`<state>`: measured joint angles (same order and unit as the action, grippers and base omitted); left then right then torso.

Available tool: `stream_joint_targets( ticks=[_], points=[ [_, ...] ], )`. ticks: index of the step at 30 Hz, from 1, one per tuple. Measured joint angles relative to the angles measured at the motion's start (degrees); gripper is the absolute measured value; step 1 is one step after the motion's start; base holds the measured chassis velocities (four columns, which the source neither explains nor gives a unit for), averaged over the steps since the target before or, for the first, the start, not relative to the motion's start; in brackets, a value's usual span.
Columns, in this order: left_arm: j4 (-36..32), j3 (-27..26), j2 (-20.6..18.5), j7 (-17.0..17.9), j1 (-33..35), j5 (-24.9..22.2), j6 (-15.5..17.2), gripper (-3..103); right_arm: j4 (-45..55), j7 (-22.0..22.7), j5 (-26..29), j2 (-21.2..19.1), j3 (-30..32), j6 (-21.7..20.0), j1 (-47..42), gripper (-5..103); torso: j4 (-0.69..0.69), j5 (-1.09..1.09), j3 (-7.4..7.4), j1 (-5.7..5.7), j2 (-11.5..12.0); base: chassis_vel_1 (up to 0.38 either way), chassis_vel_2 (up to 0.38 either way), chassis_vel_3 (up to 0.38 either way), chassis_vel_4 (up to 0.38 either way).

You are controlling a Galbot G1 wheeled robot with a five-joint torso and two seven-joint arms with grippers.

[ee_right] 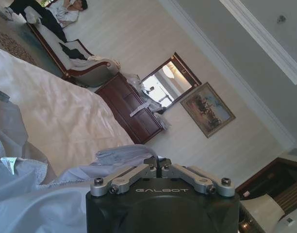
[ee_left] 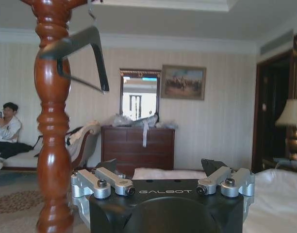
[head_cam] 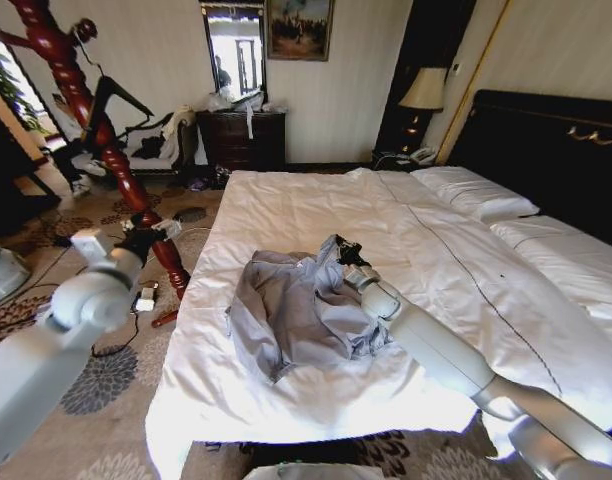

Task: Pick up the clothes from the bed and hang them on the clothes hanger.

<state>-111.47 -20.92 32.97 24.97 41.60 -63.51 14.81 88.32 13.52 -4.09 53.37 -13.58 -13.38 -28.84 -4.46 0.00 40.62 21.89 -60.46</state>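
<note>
Pinching the crumpled light blue-grey crinkly shirt [head_cam: 301, 310] at its headboard-side edge, the right gripper [head_cam: 348, 256] has its jaws closed together on the cloth. Shirt's lying mid-way on the white-duveted bed [head_cam: 316, 215], its long axis unclear. Left gripper [head_cam: 146, 238] hangs beside the twisted red-brown wooden stand [ee_left: 52, 116], jaws wide open and empty, below the thin black triangular hanger [ee_left: 83, 53].

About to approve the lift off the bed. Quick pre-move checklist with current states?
1. Right claw at the shirt collar end: ok.
2. Right claw closed on cloth: looks ok; in the right wrist view its fingers meet with fabric bunched at the tips.
3. Shirt free of the bed: not ok, it lies crumpled on the duvet.
4. Hanger available: ok, hooked on the wooden stand.
5. Left claw open and empty beside the stand: ok.
</note>
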Motion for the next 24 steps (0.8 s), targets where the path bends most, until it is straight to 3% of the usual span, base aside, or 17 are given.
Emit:
stream_joint_targets(
  ticks=[2,6,7,11,12,16,20,24],
  points=[
    [1.5,2.5,0.1,0.0,-3.3,-0.7,0.0,100,0.0,0.0,0.2,-0.2,0.3,0.0,-0.2,0,0.0,0.01,0.0,0.0,0.0,0.0,0.0,0.0,0.0],
    [7.7,12.6,1.3,0.1,-17.2,-2.9,0.5,100,0.4,0.1,0.4,-0.7,1.6,0.0,-0.9,0,0.0,-0.02,0.0,-0.01,0.0,0.0,0.0,0.0,0.0],
    [7.7,12.6,1.3,0.1,-17.2,-2.9,0.5,100,0.4,0.1,0.4,-0.7,1.6,0.0,-0.9,0,0.0,-0.02,0.0,-0.01,0.0,0.0,0.0,0.0,0.0],
    [13.5,21.0,2.6,1.0,-31.3,-6.5,2.4,100,0.8,0.1,0.5,-0.9,2.6,0.0,-1.4,0,-0.02,0.01,0.0,0.0,0.0,0.0,0.0,0.0,0.0],
    [13.5,21.0,2.6,1.0,-31.3,-6.5,2.4,100,0.8,0.1,0.5,-0.9,2.6,0.0,-1.4,0,-0.02,0.01,0.0,0.0,0.0,0.0,0.0,0.0,0.0],
    [19.1,26.7,3.1,1.6,-43.3,-9.0,5.5,100,1.1,0.1,0.6,-1.1,3.2,0.0,-1.7,0,0.03,0.01,-0.01,-0.02,0.0,0.0,0.0,0.0,0.0],
    [22.9,30.8,4.0,2.3,-50.6,-11.1,7.8,100,1.4,0.1,0.6,-1.3,3.7,0.1,-1.7,0,0.01,0.01,-0.01,-0.01,0.0,0.0,0.0,0.0,0.0],
    [29.0,36.0,7.4,3.9,-60.4,-14.7,11.5,100,2.0,0.1,0.8,-1.8,4.3,0.3,-2.0,0,-0.01,0.02,-0.01,-0.01,0.0,0.0,0.0,0.0,0.0]
  ],
)
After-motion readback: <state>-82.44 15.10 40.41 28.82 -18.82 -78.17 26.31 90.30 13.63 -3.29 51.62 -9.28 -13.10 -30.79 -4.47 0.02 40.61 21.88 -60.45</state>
